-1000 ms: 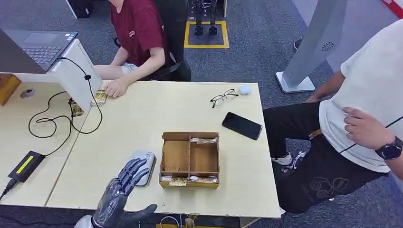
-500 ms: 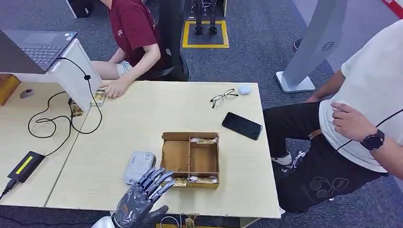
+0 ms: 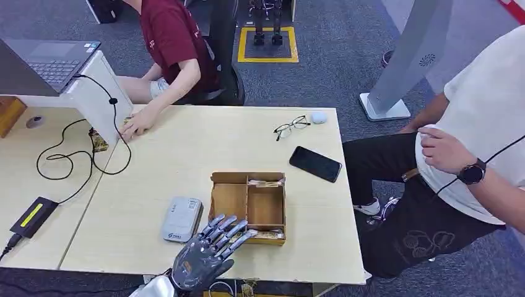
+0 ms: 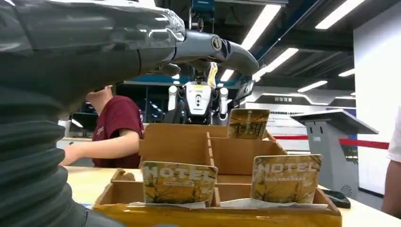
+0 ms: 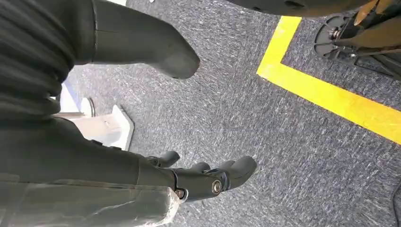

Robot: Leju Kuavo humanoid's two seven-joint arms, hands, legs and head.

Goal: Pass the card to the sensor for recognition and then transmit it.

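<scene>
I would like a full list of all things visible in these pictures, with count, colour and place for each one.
wooden box: 1, brown, compartments, table's near middle
hotel cards: at least 3, yellow-brown, standing in the box
card reader: 1, grey, beside the box
phone: 1, black, beyond the box
glasses: 1 pair, dark frame, far edge
small round object: 1, white, next to the glasses
table: 1, light wood
laptop: 1, grey, on a white stand
cable: 1, black, side desk
people: 2, red shirt seated; white shirt seated
left hand: fingers spread, over the box's near edge
right hand: hanging above grey carpet
</scene>
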